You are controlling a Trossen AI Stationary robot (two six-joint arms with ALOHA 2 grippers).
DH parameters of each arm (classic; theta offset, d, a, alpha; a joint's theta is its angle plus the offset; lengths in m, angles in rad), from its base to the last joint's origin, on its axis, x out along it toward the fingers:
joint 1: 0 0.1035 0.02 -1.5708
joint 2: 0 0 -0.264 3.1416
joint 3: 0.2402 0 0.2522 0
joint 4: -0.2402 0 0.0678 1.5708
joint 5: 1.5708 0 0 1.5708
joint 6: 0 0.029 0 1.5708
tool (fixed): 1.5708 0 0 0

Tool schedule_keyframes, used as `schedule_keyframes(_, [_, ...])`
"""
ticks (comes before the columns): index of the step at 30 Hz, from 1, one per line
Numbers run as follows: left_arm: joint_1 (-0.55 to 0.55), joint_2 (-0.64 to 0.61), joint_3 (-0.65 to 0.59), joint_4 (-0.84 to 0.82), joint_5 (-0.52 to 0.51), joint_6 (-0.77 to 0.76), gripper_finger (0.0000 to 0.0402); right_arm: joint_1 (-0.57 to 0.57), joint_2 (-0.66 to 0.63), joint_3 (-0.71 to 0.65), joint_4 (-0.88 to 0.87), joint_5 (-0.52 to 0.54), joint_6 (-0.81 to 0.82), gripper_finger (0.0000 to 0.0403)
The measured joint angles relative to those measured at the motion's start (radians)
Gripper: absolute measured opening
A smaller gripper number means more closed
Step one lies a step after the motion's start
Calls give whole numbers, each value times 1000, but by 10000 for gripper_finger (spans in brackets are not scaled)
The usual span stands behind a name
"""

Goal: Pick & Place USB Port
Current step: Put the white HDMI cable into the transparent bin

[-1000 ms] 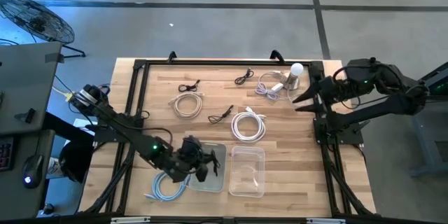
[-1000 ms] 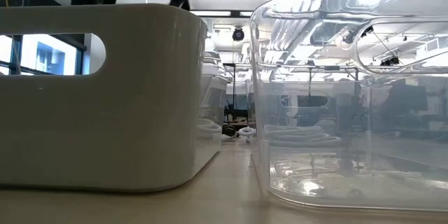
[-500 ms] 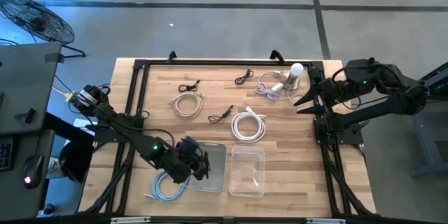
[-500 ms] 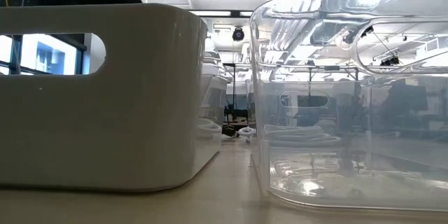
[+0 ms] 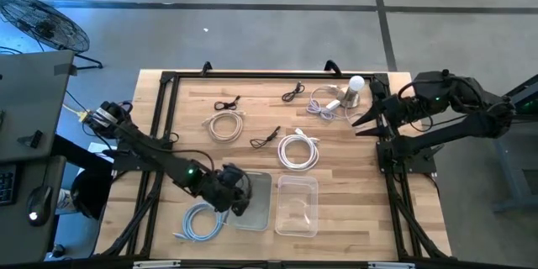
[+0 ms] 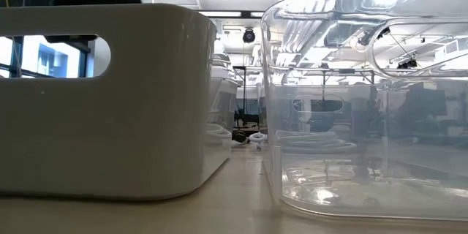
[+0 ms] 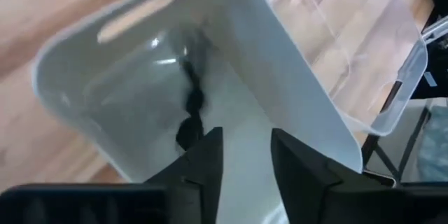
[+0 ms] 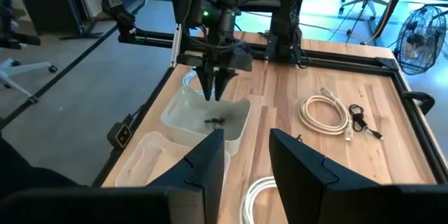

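Note:
My left gripper (image 7: pixel 245 154) hangs open over the white bin (image 5: pixel 261 208) near the table's front edge, fingers pointing down into it (image 8: pixel 215 95). A short black USB cable (image 7: pixel 190 101) lies on the bin's floor (image 8: pixel 215 120), below the fingertips and apart from them. My right gripper (image 5: pixel 360 122) waits open at the table's far right, with nothing between its fingers (image 8: pixel 245 157).
A clear bin (image 5: pixel 297 206) stands right of the white one. White coiled cables (image 5: pixel 225 124) (image 5: pixel 298 151), short black cables (image 5: pixel 227 103) (image 5: pixel 292 92) (image 5: pixel 267 137), a pale cable (image 5: pixel 324 105) and a white bulb-shaped thing (image 5: pixel 355 91) lie farther back. A blue-white coil (image 5: pixel 200 221) lies left of the white bin.
My left gripper has shifted a little toward the table's left over the white bin. In the low view a dark shape now shows through the bin's handle slot.

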Motion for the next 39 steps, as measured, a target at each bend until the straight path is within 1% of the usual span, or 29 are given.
schedule_keyframes(2, [17, 0, 0, 9, 13, 31, 137, 0, 0, 0, -2, 0, -16, 108])
schedule_keyframes(4, [34, 0, 0, 12, 46, 49, 148, 0, 0, 0, -13, 0, -31, 108])
schedule_keyframes(7, [56, 0, 0, 11, 98, 80, 153, 0, 0, 0, -21, 12, -51, 108])
schedule_keyframes(13, [109, -15, 0, 48, 160, 126, 154, 0, 1, 0, -15, 174, -99, 108])
schedule_keyframes(19, [163, -85, 1, 116, 253, 179, 154, 0, 28, 0, -15, 225, -137, 108])
schedule_keyframes(23, [187, -167, 1, 120, 257, 244, 154, -1, 57, 0, -17, 320, -162, 108])
schedule_keyframes(26, [206, -239, 1, 114, 230, 317, 154, -11, 85, 0, -39, 435, -161, 108])
schedule_keyframes(28, [223, -293, 1, 114, 203, 375, 154, -33, 104, 0, -63, 470, -122, 108])
schedule_keyframes(30, [234, -348, 1, 110, 167, 440, 154, -79, 128, 0, -103, 444, -67, 108])
schedule_keyframes(34, [266, -464, 1, 45, 89, 576, 154, -186, 195, 0, -185, 344, 6, 108])
schedule_keyframes(36, [279, -518, 1, -22, 39, 634, 154, -228, 229, 0, -193, 298, 22, 108])
schedule_keyframes(39, [294, -582, 1, -114, -28, 710, 154, -258, 276, 0, -162, 249, 52, 110])
